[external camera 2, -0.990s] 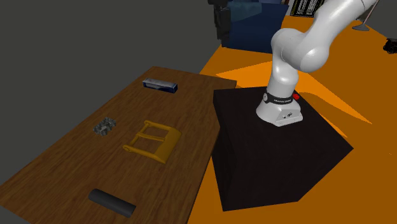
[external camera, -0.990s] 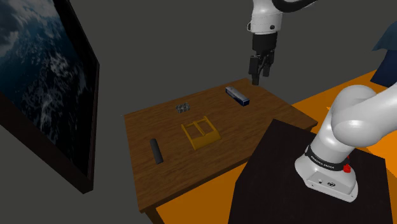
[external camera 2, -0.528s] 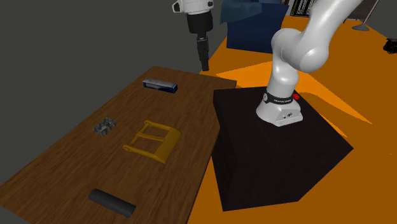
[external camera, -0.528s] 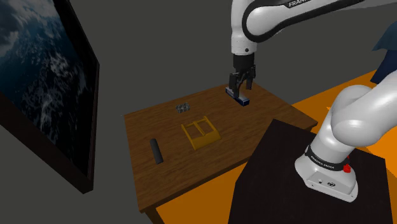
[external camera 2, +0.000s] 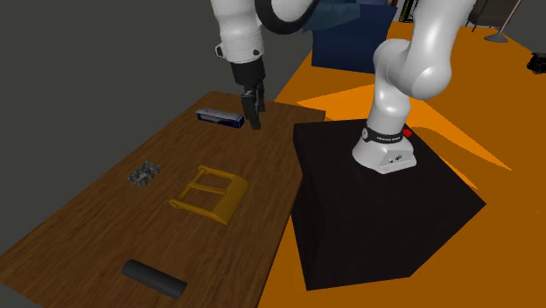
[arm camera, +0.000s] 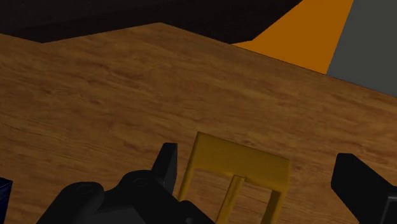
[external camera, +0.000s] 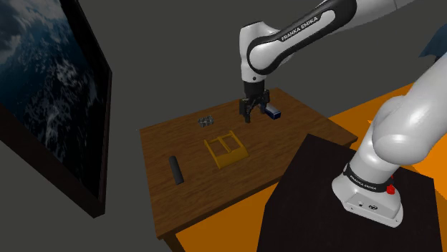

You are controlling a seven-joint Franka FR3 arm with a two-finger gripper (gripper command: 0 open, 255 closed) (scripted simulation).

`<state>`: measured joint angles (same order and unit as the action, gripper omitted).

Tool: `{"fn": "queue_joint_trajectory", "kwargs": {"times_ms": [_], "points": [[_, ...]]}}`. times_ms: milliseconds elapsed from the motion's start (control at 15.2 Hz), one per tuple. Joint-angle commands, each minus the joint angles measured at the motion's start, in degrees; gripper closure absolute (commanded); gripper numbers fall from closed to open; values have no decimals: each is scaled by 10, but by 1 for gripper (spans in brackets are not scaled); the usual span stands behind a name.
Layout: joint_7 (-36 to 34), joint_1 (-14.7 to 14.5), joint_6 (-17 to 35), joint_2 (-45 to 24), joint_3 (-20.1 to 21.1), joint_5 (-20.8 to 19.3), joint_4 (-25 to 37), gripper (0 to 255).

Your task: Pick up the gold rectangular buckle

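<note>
End effector (external camera: 247,113) hangs over the desk (external camera: 188,195), fingers spread, gripping nothing. The gold buckle (external camera: 225,149) lies flat mid-desk, roughly 7 o'clock from it in the shoulder view. I'd guess it shifts that way, then drops.

1. The shoulder view sits beside and a little behind my stand (external camera: 301,215). It is set fairly high and faces down and to its left over the wooden table (external camera: 193,193), with the stand at its lower right.
2. The second exterior view stands off the table end where the black cylinder (external camera 2: 153,277) lies. It looks down along the table's length, with my stand at its right.
3. The wrist view rides on my gripper (arm camera: 257,167), close above the tabletop, looking along the fingers.
4. All three views share the tabletop around the gold buckle (external camera: 225,149). The two outer views also share the stand and most of the table.
</note>
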<state>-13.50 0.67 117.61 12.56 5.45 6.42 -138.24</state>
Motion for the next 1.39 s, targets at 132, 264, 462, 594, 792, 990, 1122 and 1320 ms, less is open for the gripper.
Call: {"fn": "queue_joint_trajectory", "kwargs": {"times_ms": [132, 264, 462, 594, 792, 990, 1122, 1320], "points": [[-25, 3, 59, -93, 4, -6, 32, 0], [-38, 4, 83, -139, 4, -11, 52, 0], [-58, 3, 114, -208, 2, -18, 89, 0], [-70, 2, 130, -254, 0, -23, 117, 0], [-87, 0, 150, -322, -6, -29, 164, 0], [-103, -3, 163, -391, -12, -33, 217, 0], [-112, -5, 168, -436, -17, -35, 256, 0], [-125, -7, 170, -505, -24, -36, 320, 0]]}}
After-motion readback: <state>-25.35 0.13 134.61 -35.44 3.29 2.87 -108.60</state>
